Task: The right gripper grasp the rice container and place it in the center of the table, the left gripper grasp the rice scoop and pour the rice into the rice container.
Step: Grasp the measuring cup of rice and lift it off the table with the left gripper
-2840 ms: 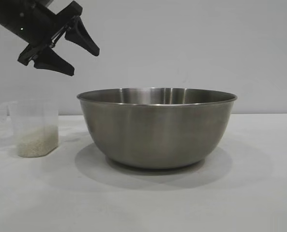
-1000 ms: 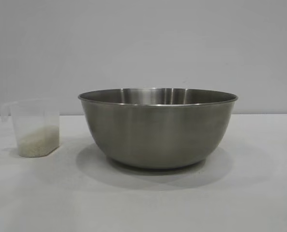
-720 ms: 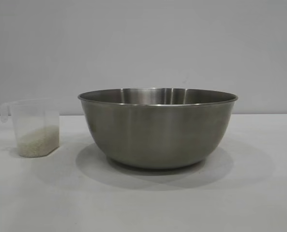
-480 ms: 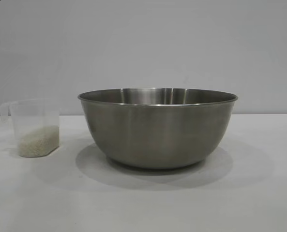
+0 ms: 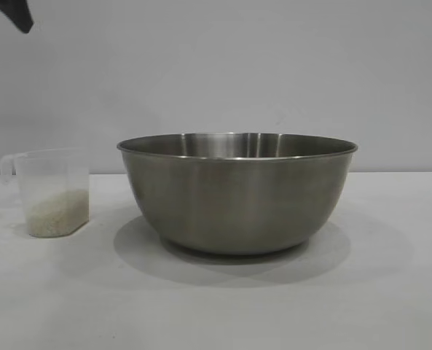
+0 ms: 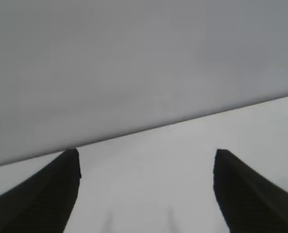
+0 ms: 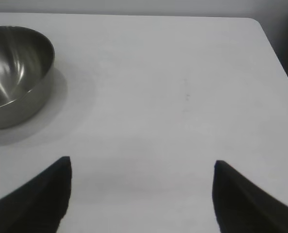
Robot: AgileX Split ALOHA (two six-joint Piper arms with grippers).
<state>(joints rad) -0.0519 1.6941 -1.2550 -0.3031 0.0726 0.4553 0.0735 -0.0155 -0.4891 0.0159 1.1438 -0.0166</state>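
**A:** What were the pincers doing?

**B:** The left gripper stood spread, with nothing between its fingers; its own camera saw only bare table and wall. From outside, just a dark tip of it showed in the upper left corner, high above the rice scoop. The right gripper was spread and empty too, hanging over bare tabletop well apart from the rice container.

**A:** So why was the container where it was?

**B:** It sat upright near the middle of the table, free of any claw, which I'd judge to mean the right arm's part was done and it was parked clear to leave room.

**A:** And the scoop?

**B:** Upright just beside the container, on the left arm's side, handle turned outward, the rice lying in its lower part. Not grasped, so the pour looked not yet begun.
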